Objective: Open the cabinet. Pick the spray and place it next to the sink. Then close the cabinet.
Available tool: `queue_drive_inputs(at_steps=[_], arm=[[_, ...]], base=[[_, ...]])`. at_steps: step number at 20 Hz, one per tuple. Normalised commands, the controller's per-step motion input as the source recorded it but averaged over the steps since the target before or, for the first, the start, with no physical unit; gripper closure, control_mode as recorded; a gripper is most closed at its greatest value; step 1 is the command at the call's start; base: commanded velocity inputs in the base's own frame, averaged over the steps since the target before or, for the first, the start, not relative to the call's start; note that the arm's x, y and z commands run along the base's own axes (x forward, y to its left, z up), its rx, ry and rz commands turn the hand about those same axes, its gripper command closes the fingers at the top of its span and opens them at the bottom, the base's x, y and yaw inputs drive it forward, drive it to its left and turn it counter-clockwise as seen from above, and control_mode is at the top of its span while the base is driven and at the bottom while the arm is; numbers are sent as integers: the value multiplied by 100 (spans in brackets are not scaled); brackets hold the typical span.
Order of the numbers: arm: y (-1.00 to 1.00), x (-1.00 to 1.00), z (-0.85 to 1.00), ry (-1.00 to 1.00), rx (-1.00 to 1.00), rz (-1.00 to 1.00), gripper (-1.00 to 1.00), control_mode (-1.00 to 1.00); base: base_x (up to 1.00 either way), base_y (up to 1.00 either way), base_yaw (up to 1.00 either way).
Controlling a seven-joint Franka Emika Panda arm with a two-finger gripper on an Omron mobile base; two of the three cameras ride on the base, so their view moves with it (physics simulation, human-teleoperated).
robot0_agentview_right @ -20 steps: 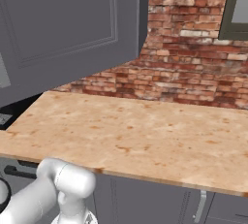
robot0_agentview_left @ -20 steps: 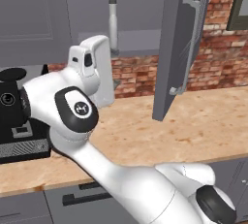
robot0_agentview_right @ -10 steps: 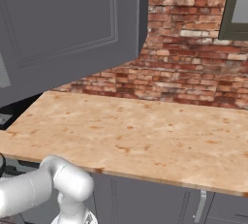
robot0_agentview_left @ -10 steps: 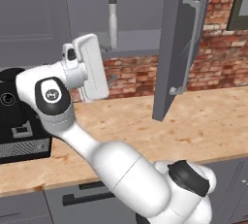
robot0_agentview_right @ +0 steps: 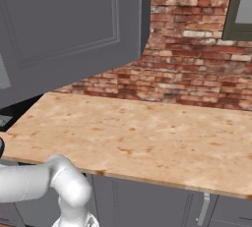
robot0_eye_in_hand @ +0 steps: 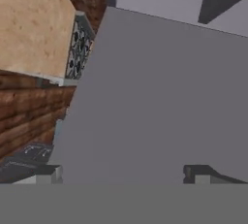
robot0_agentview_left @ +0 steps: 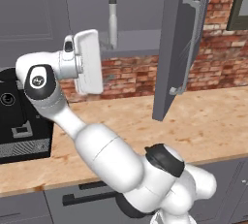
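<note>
— While the tall dark-grey cabinet door [robot0_agentview_left: 180, 48] stood open, where was the slim pale spray bottle [robot0_agentview_left: 112, 18]?

— Upright on the shelf, up and right of my claw [robot0_eye_in_hand: 123, 177]. Its tips sat apart, empty.

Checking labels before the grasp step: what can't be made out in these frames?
- Spray, left base view: a thin pale shape on the shelf; trigger head too small to read.
- Gripper, left base view: the hand's white body hides the fingers; open or shut unclear.
- Cabinet interior, right base view: hidden behind the open door.
- Sink: cannot be made out.
</note>
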Motion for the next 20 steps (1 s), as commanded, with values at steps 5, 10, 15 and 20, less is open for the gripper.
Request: queue_drive_inputs(at_steps=[5,10,15,20], arm=[[-97,-72,0,-7,0,-2,-100,-100],[-89,-84,0,-3,0,0,-100,-100],[-63,-83,-3,-1,0,6,-100,-100],[-52,-54,0,0,0,21,-100,-100]], base=[[0,0,0],[0,0,0],[0,0,0],[0,0,0]])
